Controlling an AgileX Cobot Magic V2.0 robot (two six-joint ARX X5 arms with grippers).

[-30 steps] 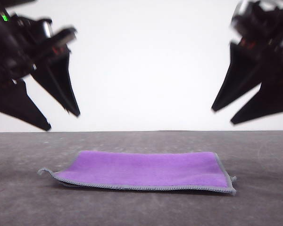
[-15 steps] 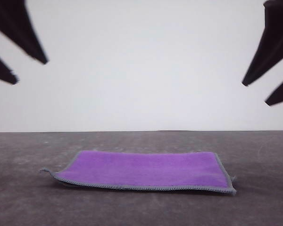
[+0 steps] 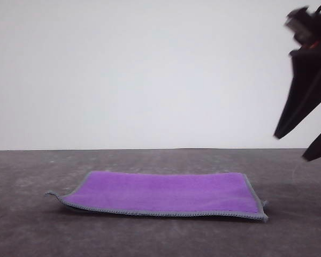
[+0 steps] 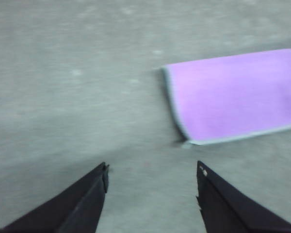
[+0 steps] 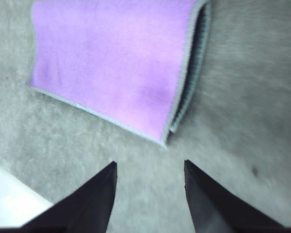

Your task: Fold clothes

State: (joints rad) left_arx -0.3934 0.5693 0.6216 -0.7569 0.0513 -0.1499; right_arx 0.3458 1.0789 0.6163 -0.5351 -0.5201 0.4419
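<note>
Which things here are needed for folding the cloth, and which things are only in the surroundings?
Needed for the job:
- purple cloth, lying already folded, grey hem showing
- right gripper, open, above the table
- left gripper, open, holding nothing

Only surroundings:
- grey table
- white wall

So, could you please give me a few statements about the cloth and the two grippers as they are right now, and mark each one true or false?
1. The cloth lies on the grey table with its purple face up. True.
2. The right gripper is shut on the cloth's corner. False: its fingers are apart, above bare table beside the corner.
3. The left gripper is open and holds nothing. True.
4. The cloth is crumpled into a ball. False: it lies flat, doubled over, two layers showing at one edge.
5. The cloth has a grey stitched hem. True.
</note>
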